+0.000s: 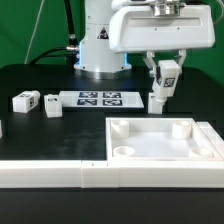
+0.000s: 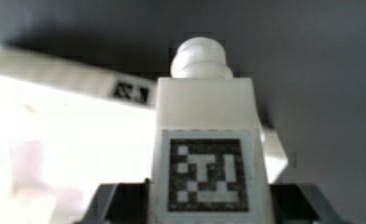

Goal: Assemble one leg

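My gripper (image 1: 166,70) is shut on a leg (image 1: 161,86), a white post with a black-and-white tag on one face. The leg hangs slightly tilted, its lower end close over the black table just behind the far edge of the large white tray-like piece (image 1: 200,150). In the wrist view the leg (image 2: 206,110) runs away from the camera between my two dark fingers (image 2: 119,205), tag facing the lens and a rounded peg (image 2: 201,56) at its far end. Two more legs (image 1: 24,100) (image 1: 51,104) lie at the exterior view's left.
The marker board (image 1: 98,98) lies flat in front of the robot base. A long white rail (image 1: 50,172) runs along the front. In the wrist view a white piece (image 2: 55,120) with a tag lies beyond the held leg.
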Action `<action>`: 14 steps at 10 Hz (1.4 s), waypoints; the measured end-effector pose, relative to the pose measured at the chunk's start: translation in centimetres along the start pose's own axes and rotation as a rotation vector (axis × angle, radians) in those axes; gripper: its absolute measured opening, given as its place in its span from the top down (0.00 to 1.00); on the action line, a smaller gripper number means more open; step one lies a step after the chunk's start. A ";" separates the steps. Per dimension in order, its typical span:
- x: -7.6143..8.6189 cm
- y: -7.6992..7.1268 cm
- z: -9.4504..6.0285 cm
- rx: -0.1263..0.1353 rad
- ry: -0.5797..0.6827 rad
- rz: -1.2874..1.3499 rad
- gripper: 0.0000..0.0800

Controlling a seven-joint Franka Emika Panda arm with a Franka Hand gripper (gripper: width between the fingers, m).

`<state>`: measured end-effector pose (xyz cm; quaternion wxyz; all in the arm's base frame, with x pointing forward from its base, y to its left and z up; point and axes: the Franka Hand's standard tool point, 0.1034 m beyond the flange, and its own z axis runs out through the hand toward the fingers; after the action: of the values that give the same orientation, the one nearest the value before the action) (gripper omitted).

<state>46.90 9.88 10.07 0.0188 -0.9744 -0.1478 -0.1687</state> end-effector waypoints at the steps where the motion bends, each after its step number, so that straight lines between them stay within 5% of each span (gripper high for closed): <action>1: 1.2 0.3 0.0 -0.005 0.040 -0.015 0.64; 3: 4.2 -0.4 -0.9 0.001 0.063 -0.002 0.64; 6: 4.2 -0.3 -0.8 -0.001 0.067 -0.023 0.64; 8: 6.8 0.0 -1.0 0.001 0.064 -0.041 0.64; 11: 11.1 0.6 1.2 0.003 0.102 -0.050 0.64; 13: 12.3 2.8 3.3 -0.012 0.124 -0.081 0.64; 14: 12.3 2.6 3.2 -0.010 0.123 -0.082 0.64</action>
<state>59.72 11.14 11.22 0.0162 -0.9553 -0.1853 -0.2297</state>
